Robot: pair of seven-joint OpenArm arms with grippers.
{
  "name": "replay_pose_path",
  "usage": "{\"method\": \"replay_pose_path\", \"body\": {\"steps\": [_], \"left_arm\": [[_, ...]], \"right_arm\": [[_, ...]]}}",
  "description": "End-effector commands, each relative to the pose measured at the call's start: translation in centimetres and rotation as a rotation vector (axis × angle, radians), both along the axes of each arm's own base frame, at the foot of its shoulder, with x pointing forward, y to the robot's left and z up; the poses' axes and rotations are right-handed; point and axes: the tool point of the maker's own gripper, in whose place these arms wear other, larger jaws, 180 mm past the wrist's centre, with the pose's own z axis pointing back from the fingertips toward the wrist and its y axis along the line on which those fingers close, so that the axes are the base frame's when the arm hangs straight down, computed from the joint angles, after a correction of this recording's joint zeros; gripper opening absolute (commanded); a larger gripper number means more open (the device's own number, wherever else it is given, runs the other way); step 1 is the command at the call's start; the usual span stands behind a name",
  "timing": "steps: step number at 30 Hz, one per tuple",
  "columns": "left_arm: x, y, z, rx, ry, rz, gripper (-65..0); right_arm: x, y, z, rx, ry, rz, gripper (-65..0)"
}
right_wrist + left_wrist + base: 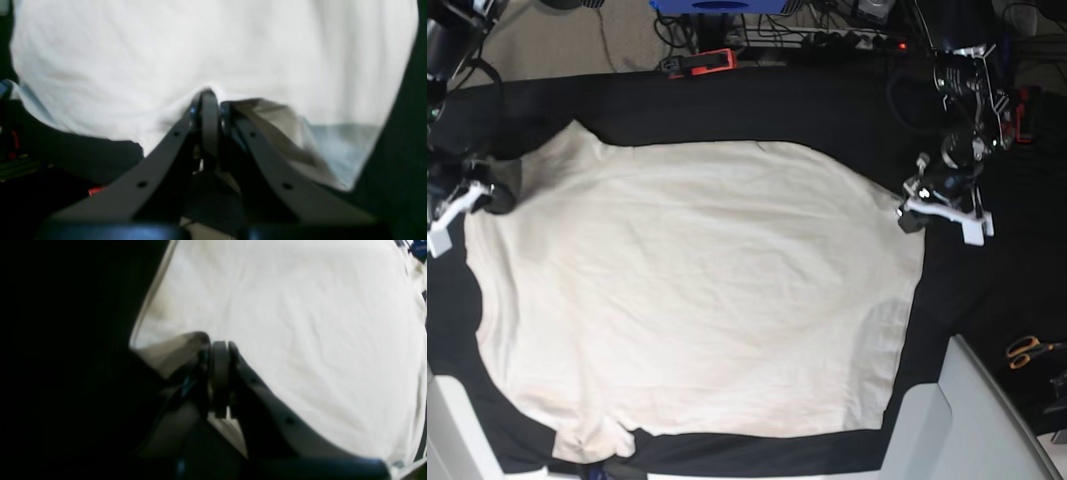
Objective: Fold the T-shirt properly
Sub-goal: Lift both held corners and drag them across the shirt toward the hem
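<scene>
Two tools are at work, one at each side edge of the T-shirt [697,300]. It lies spread flat over the black cloth [827,110] on the bench, lightly wrinkled, filling most of the base view. Left tool [220,346]: jaws pressed together, a fold of the shirt's edge pinched between them, at the scene's right side. Right tool [208,96]: jaws likewise closed tight on a bunched bit of fabric, at the scene's left side. Orange-handled scissors [1027,350] sit on the cloth near the right edge, well apart from the shirt.
</scene>
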Motion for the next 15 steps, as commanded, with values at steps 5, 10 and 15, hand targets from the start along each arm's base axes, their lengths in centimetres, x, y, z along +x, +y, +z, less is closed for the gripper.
{"method": "replay_pose_path", "body": {"steps": [5, 10, 15], "left_arm": [[3.5, 0.8, 2.9, 0.027, -0.096, -0.001, -65.0], [4.8, 0.1, 2.3, 0.093, -0.064, -0.034, -65.0], [5.8, -0.1, 2.4, 0.088, -0.069, -0.033, -65.0]], "right_arm": [[3.1, -1.9, 1.1, -0.003, -0.054, -0.009, -64.5], [5.3, -2.4, 1.5, -0.002, -0.086, -0.011, -64.5], [7.8, -2.2, 2.1, 0.003, -0.116, 0.003, -64.5]]}}
